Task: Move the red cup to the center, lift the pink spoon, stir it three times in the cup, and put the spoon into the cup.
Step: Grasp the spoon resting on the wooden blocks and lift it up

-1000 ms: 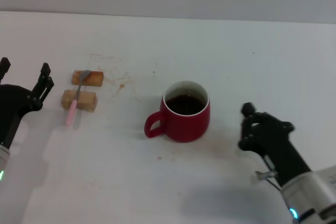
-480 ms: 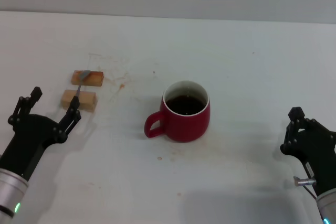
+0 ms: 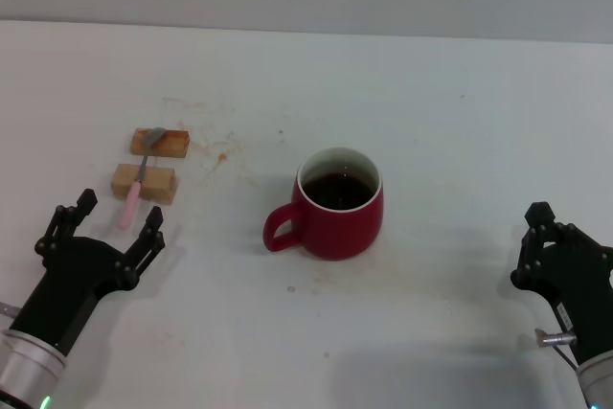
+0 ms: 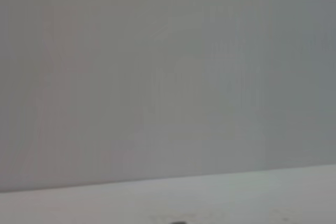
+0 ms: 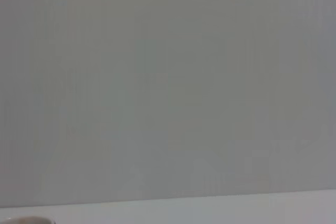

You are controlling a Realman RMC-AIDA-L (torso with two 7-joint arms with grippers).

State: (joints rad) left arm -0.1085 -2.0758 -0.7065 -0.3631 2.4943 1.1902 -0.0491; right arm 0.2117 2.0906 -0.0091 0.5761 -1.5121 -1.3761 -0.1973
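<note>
Red cup [image 3: 339,204] sits mid-table — our left gripper [image 3: 101,225], fingers spread, next needs the pink spoon [image 3: 132,200] — right gripper [image 3: 546,237] shut.

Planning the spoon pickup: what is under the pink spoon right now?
The pink spoon lies across two tan wooden blocks, bowl end on the far block, pink handle tip overhanging the near one toward the table. Contact beneath it is hidden.
</note>
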